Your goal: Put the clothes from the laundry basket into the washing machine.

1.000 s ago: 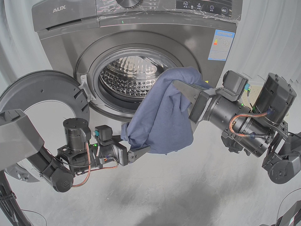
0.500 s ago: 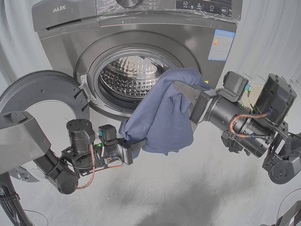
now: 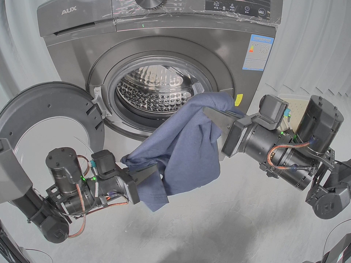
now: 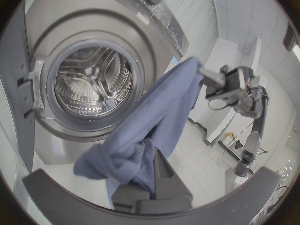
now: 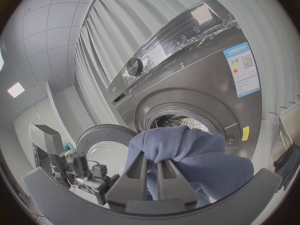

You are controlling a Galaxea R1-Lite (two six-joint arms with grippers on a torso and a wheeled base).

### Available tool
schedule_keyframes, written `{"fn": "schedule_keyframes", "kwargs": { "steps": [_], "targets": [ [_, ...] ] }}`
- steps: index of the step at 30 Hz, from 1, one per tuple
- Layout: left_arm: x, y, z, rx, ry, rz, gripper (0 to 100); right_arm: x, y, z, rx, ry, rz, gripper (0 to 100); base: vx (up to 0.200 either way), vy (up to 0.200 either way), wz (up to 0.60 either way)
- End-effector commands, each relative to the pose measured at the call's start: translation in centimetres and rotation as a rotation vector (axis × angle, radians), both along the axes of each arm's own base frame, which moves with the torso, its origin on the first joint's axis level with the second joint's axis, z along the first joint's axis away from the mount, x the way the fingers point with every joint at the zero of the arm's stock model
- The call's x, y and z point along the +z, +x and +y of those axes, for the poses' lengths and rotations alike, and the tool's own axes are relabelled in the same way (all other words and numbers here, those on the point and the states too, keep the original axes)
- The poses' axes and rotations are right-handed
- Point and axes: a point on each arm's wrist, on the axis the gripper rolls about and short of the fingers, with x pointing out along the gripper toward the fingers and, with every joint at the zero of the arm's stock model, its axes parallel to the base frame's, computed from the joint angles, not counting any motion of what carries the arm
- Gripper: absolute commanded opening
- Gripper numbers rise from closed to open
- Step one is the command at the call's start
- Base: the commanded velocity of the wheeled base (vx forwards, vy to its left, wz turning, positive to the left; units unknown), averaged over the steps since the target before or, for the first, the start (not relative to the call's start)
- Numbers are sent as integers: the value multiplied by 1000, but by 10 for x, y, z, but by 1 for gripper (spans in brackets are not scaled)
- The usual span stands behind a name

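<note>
Garment (image 3: 186, 139), one, in left claw (image 3: 153, 168), right claw (image 3: 208, 112)

Left claw (image 3: 153, 169): held low, pointing toward the right arm, clamped on blue cloth (image 3: 186, 143).
Right claw (image 3: 208, 111): higher, pointing left, pinching the same cloth.

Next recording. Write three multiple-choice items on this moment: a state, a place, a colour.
1. The washing machine door is: A shut; B open; C missing.
2. The garment is: A draped over that door; B on the floor; C hanging between the left gripper and right gripper.
3. The garment's colour: A blue; B red; C white.
Answers: 1 B, it is swung aside, exposing the drum. 2 C, each gripper is shut on one end. 3 A, blue in every view.
</note>
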Motion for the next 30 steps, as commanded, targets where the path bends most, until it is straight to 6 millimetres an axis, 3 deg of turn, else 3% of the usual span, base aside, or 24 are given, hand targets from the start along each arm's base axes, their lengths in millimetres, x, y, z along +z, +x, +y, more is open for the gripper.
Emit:
{"fn": "schedule_keyframes", "kwargs": {
  "steps": [1,7,16,17,30],
  "targets": [
    [32,-37,15,-28,-62,-97,0,-13,-3,-3,2,-36,34,0,0,0,0],
    [55,-57,19,-60,-123,-175,0,-20,-2,-3,4,-57,52,0,0,0,0],
    [78,-65,17,-106,-209,-227,0,-37,11,11,3,-77,73,0,0,0,0],
    [80,-65,16,-115,-215,-229,0,-37,12,12,3,-74,70,100,0,0,0],
    [94,-59,14,-115,-290,-292,0,-69,10,9,-2,-171,151,100,0,0,0]
  ]
}}
